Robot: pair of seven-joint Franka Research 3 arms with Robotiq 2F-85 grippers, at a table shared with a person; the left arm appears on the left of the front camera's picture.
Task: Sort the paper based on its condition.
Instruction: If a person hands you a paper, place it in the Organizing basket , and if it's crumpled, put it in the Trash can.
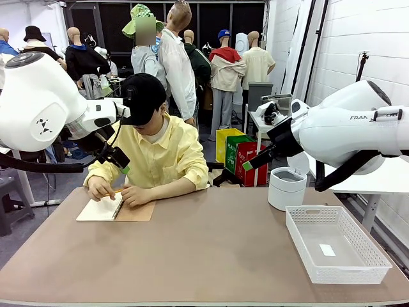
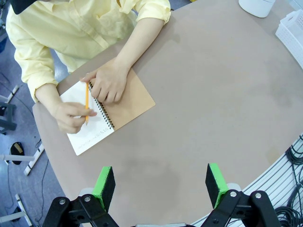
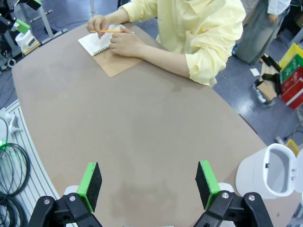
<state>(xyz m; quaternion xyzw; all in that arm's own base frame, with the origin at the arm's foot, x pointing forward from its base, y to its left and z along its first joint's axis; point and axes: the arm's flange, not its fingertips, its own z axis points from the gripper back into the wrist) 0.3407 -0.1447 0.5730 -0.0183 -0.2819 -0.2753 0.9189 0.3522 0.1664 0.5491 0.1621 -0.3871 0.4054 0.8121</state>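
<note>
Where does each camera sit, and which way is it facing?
Front view: between the arms, facing across the table at the person with a notebook; left arm and right arm show.
Left wrist view: on the left wrist, looking down at the notebook; open left gripper below.
Right wrist view: on the right wrist, looking down toward the person; open right gripper below.
Shared: all show the notebook.

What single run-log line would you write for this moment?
person: holding pencil over open notebook | left fingers: open, empty, above table | right fingers: open, empty, above table | white basket, bin: right side
</note>
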